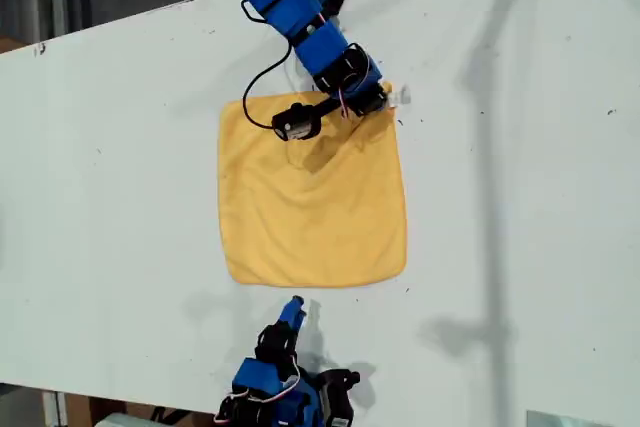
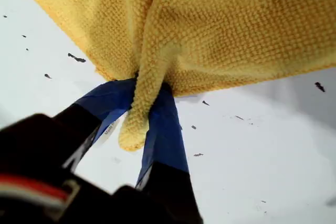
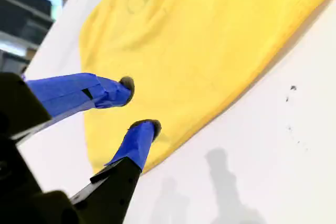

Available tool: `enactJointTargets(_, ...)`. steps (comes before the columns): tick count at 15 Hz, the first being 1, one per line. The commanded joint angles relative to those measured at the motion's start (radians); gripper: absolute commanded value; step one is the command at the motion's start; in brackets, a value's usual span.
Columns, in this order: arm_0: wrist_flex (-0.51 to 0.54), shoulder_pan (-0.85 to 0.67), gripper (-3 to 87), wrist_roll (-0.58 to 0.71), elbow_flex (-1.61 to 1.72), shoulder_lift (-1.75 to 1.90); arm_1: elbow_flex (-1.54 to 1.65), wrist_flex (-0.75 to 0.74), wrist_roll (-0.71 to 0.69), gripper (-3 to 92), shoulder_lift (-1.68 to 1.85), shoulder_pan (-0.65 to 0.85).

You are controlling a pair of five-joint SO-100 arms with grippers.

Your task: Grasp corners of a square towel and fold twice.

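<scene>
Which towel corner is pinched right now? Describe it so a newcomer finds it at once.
On the white table lies one yellow towel, spread nearly flat. Follow the blue arm entering from the exterior view's top down to my first gripper: it is shut on the towel's corner at that view's upper right. Only this corner is bunched into a fold between blue-taped fingers; the others lie flat.

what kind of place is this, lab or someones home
Probably a lab or workshop bench, not a home: a bare white table holds only a yellow towel, with two blue robot arms, my first gripper pinching its corner and my second gripper open.
</scene>
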Motion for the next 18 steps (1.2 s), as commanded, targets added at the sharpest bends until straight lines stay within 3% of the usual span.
enactJointTargets(1, -0.106, 0.161, 15.6, -0.074, -0.276, -0.548, -0.025, -0.025, -0.008, -0.1, -0.017, -0.006)
enactJointTargets(4, -0.092, 0.290, 20.6, -0.166, -0.566, -0.942, -0.028, -0.041, -0.002, -0.1, -0.031, -0.018)
enactJointTargets(8, -0.081, 0.374, 24.2, -0.190, -0.749, -1.124, -0.028, -0.041, 0.002, -0.1, -0.031, -0.029)
enactJointTargets(15, 0.138, 0.433, 23.9, -0.215, -1.068, -1.338, -0.028, -0.044, 0.002, -0.1, -0.032, -0.031)
enactJointTargets(18, 0.167, 0.436, 22.5, -0.181, -1.226, -1.479, -0.028, -0.044, 0.002, -0.1, -0.032, -0.031)
